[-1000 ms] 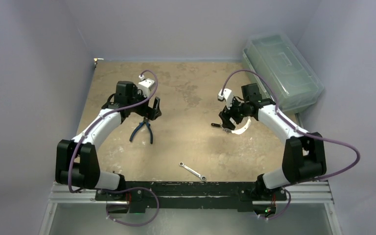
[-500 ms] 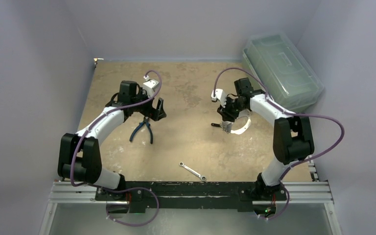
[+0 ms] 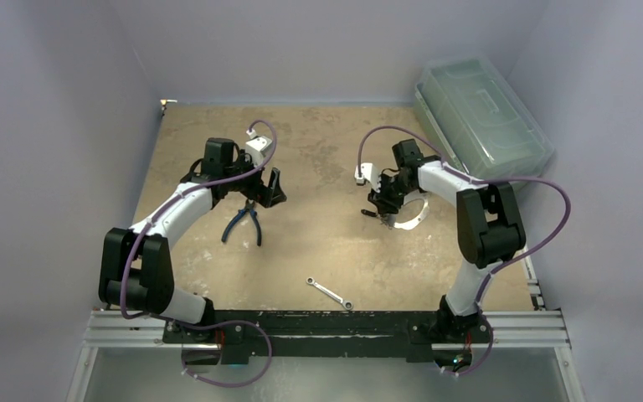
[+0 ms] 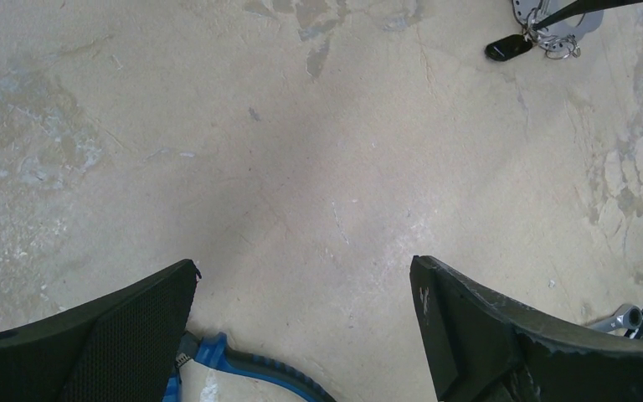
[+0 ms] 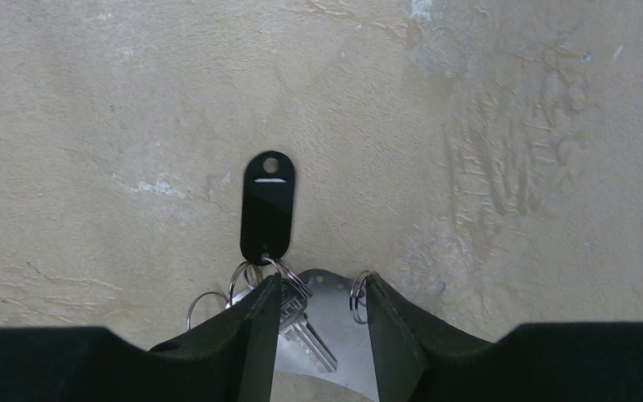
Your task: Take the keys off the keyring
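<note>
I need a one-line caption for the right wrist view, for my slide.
The right tool straddles a silver key at the keyring, with a black tag lying ahead on the table.

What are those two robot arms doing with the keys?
The right gripper is low down with its fingers either side of the keys, where they hang on the keyring. Whether it is squeezing yet is unclear. The left gripper hovers open above the blue pliers. No key looks off yet.
</note>
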`<state>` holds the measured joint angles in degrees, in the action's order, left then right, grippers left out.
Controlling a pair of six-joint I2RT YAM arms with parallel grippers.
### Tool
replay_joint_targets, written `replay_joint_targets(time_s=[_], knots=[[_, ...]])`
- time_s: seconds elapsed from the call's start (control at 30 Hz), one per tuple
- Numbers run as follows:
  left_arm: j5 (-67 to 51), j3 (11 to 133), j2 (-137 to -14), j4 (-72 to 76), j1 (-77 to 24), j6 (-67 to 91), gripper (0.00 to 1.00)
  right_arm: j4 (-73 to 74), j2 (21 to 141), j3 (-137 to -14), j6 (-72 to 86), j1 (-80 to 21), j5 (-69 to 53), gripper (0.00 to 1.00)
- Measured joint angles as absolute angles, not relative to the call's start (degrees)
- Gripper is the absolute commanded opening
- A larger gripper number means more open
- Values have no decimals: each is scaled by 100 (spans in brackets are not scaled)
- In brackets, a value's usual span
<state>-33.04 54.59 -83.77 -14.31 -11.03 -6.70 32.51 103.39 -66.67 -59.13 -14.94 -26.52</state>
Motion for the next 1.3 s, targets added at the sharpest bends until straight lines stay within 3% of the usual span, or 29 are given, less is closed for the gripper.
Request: replay_joint_targets(time_s=[0.13,0.43,0.9,1.13,1.3], knots=[[-3347,5459,-8377,-1433,-1103,-672,99,3258,10451,-6667,-6060,-1577,-2657,34],[-3437,5468,-8377,-1439,-1103,-716,99,3503,10486,-6790,-6261,-1728,-2985,0],[-4250,5354,-8379,-1061,-1293,-707,99,4095,10416,-7520,-5476,-1992,-4615,0],[-4602,4834,-8388,12,-1959,-526,87,4158,10245,-7524,-5085,-1992,-5205,0],[-4781,4654,-8639,878,-2506,-423,86,4154,10018,-7529,-4786,-1992,-5450,0]])
